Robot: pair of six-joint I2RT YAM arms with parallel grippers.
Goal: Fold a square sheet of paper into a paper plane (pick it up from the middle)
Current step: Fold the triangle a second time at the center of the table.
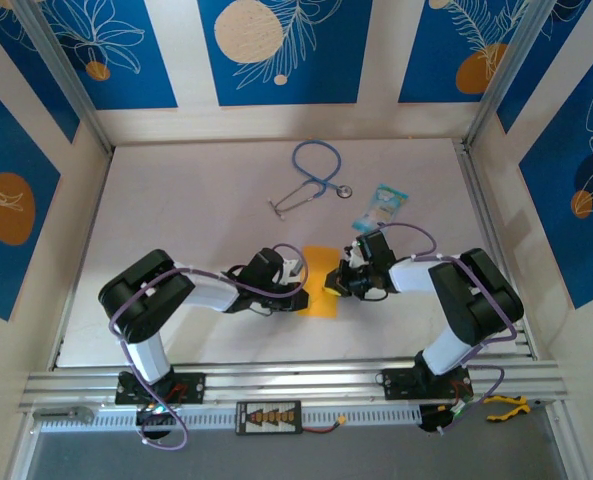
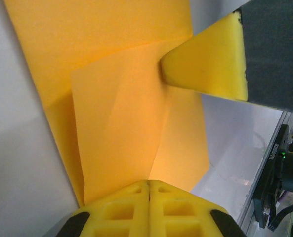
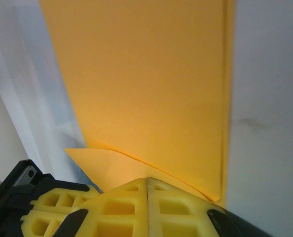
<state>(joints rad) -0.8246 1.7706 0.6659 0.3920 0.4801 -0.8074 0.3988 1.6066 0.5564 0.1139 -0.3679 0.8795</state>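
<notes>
The square sheet of paper (image 1: 319, 265) lies on the table between both arms, orange-yellow and folded into layers. In the left wrist view the sheet (image 2: 121, 123) shows a folded flap and a crease running to my left gripper (image 2: 149, 181), whose yellow jaws are shut with their tips against the paper. A yellow fingertip (image 2: 210, 64) of the right gripper presses on the flap from the far side. My right gripper (image 3: 147, 179) is shut too, tips on the layered edge of the sheet (image 3: 146, 89). From above, the left gripper (image 1: 304, 293) and right gripper (image 1: 333, 285) flank the paper. The paper plane is not finished yet.
A blue stethoscope (image 1: 311, 175) lies at the back of the table, with a light-blue printed packet (image 1: 384, 207) to its right, just behind the right arm. An aluminium rail (image 1: 296, 380) runs along the near edge. Yellow-handled pliers (image 1: 506, 405) rest at the rail's right end.
</notes>
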